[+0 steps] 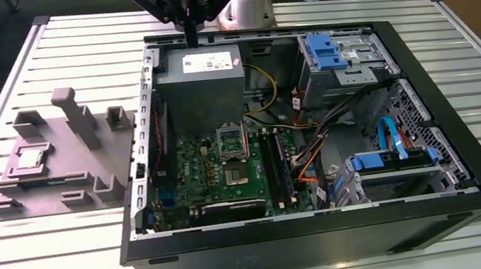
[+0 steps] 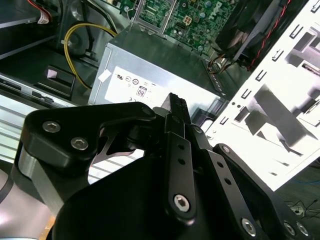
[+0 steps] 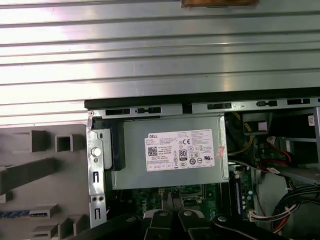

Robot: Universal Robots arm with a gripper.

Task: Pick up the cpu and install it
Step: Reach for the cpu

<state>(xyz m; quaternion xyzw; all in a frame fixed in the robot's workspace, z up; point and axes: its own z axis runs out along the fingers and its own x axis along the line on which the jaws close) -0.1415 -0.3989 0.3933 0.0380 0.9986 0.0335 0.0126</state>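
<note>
The cpu [image 1: 32, 158] is a small silvery square lying flat in a recess of the grey-mauve fixture block [image 1: 60, 163], on the exterior view's left, outside the computer case. My gripper [image 1: 193, 42] hangs over the far edge of the open case, above the grey power supply [image 1: 200, 77], far from the cpu. Its fingers are shut together with nothing between them, as both wrist views show [image 2: 175, 102] [image 3: 170, 200]. On the green motherboard [image 1: 217, 172] lies the silver socket frame [image 1: 230, 139].
The black computer case [image 1: 326, 234] lies open on a slatted metal table [image 1: 35, 256]. Drive bays with blue brackets [image 1: 327, 51] and loose cables [image 1: 315, 146] fill the case's right side. Upright posts [image 1: 72, 110] rise from the fixture block. The power supply [image 3: 170, 150] sits just under the gripper.
</note>
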